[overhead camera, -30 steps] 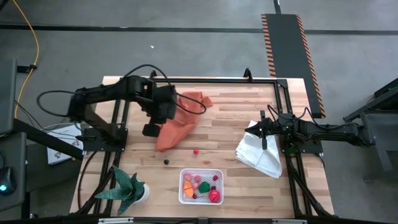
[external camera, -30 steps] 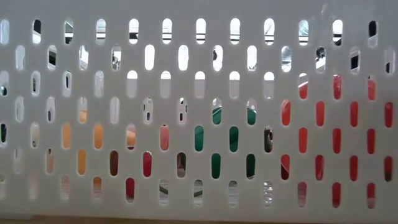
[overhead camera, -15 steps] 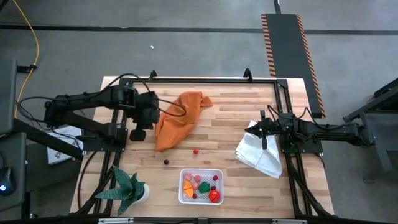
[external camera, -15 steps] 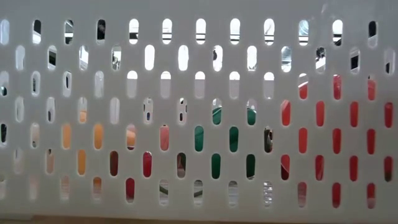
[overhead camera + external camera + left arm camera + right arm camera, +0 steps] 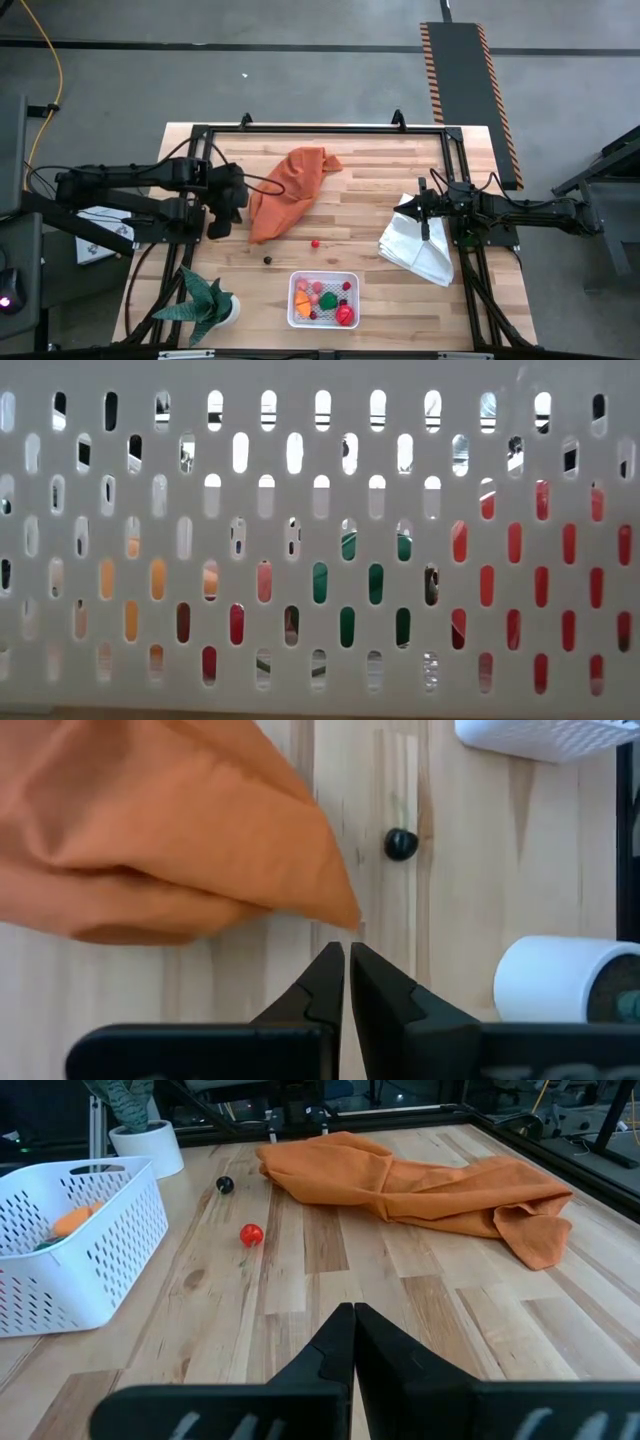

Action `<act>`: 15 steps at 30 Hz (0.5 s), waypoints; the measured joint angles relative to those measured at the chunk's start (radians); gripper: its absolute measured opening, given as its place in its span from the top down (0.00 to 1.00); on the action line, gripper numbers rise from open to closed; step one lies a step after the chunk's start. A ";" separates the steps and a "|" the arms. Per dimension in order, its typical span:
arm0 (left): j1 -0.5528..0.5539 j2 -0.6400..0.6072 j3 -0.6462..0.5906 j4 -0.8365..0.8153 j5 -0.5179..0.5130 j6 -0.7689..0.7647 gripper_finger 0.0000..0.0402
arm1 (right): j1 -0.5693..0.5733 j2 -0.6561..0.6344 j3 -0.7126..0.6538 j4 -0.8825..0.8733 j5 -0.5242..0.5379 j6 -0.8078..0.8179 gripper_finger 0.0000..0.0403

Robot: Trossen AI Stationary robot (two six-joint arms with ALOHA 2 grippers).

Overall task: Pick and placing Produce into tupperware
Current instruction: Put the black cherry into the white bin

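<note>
Produce left out: a red piece (image 5: 314, 242) and a dark berry (image 5: 267, 259) lie on the tabletop (image 5: 360, 200) between your left hand (image 5: 218, 226) and the tupperware (image 5: 323, 299). Left hand, fingers together and empty, is nearer; right hand (image 5: 424, 232) rests pinched together over the white cloth (image 5: 420, 248).

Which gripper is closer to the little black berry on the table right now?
The left. The left gripper, shut, sits at the orange cloth's lower end, a short way from the black berry. The right gripper, shut, rests over the white cloth, much farther away.
</note>
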 joint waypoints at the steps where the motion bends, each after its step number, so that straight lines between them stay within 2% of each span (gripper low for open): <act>1: 0.000 -0.007 -0.020 0.012 0.005 -0.007 0.97 | 0.000 0.000 0.000 0.000 0.000 0.000 1.00; 10: -0.010 -0.009 -0.029 0.032 0.017 -0.045 0.97 | 0.000 0.000 0.000 0.000 0.000 0.000 1.00; 15: -0.065 -0.009 -0.029 0.049 0.023 -0.053 0.97 | 0.000 0.000 0.000 0.000 0.000 0.000 1.00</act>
